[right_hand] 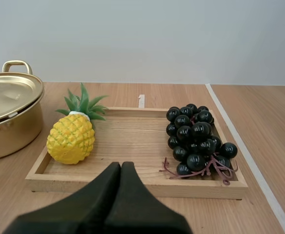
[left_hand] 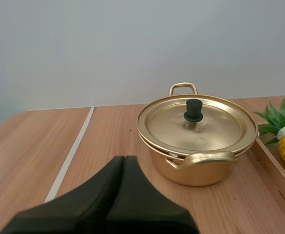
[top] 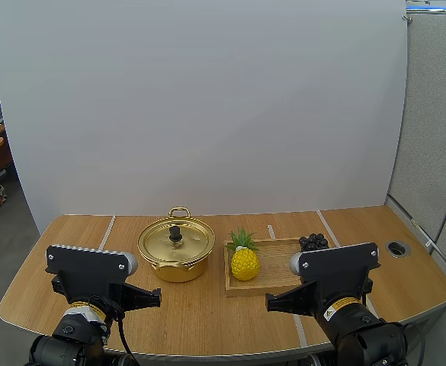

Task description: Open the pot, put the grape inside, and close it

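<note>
Left fingers (left_hand: pixel 110 187) closed tight, empty, over table (left_hand: pixel 30 146) near edge. Right fingers (right_hand: pixel 132 197) same, gripping nothing. Pot (left_hand: pixel 200 168) mid-table, lid (left_hand: pixel 215 124) on. Tray (right_hand: pixel 205 189) just right of pot: pineapple (right_hand: pixel 71 139) left end, grapes (right_hand: pixel 196 139) right end.

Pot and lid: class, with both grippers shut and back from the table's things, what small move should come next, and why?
Probably the left gripper should open and reach forward to the black knob on the lid: the pot is closed and stands just ahead of that gripper, while the grapes lie untouched on the wooden tray.
</note>
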Tool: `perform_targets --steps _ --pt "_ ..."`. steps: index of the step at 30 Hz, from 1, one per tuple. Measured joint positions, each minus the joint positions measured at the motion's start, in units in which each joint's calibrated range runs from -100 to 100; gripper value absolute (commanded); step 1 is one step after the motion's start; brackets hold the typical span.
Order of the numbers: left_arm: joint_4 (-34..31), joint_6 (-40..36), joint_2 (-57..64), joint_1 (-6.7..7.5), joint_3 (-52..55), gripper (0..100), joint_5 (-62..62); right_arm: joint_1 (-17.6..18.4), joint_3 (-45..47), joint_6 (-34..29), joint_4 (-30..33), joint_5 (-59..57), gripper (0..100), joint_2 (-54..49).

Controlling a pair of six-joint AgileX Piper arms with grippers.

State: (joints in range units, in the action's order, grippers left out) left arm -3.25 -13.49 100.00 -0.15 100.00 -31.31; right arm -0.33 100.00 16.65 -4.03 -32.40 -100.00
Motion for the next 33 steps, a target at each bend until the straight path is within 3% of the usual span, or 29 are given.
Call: perform_targets --steps 15,18,33 --pt "-0.23 0.0 0.0 0.0 0.0 0 0.0 0.0 -0.52 0.0 0.33 1.13 0 0.0" --pt "-0.45 0.0 0.0 0.0 -8.04 0 0.26 0.0 -8.66 0.0 0.57 -2.99 0 0.0" --pt "-0.94 0.0 0.0 0.0 -29.83 0 -2.85 0.0 -28.32 0.0 1.15 -5.06 0 0.0"
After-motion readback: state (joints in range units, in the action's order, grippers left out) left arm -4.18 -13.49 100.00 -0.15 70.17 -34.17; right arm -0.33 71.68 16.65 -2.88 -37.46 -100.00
